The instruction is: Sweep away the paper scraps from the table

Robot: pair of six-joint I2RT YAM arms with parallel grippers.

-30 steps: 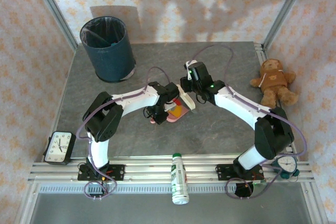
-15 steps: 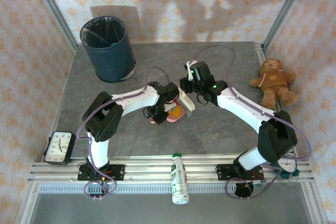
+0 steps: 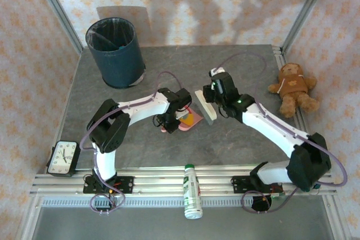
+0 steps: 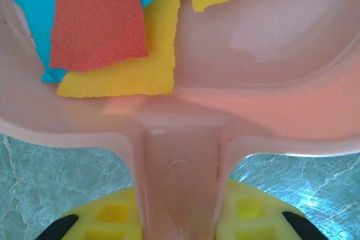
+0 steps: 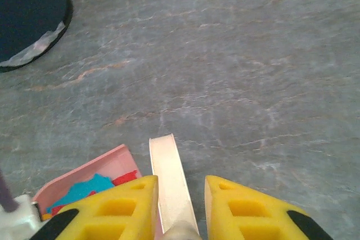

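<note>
A pink dustpan [image 3: 188,120] lies on the table [image 3: 253,66] at the middle. My left gripper [image 3: 169,120] is shut on its handle [image 4: 180,172], which runs between the yellow fingers [image 4: 107,220]. Paper scraps lie inside the pan: a red one [image 4: 95,21], yellow ones [image 4: 124,77] and teal ones [image 4: 28,4]; teal [image 5: 84,189] and red [image 5: 126,177] also peek out in the right wrist view. My right gripper [image 3: 212,95] [image 5: 181,186] is shut on a cream brush [image 3: 205,105] [image 5: 169,178], which points away beside the pan's right edge [image 5: 84,167].
A dark blue round bin [image 3: 115,51] [image 5: 28,15] stands at the far left. A teddy bear [image 3: 292,87] sits at the right edge. A clock [image 3: 63,158] and a lying bottle [image 3: 192,190] are at the near rail.
My right arm has swung to the right, carrying the brush off the dustpan to just beside it. The left arm and the dustpan have stayed put.
</note>
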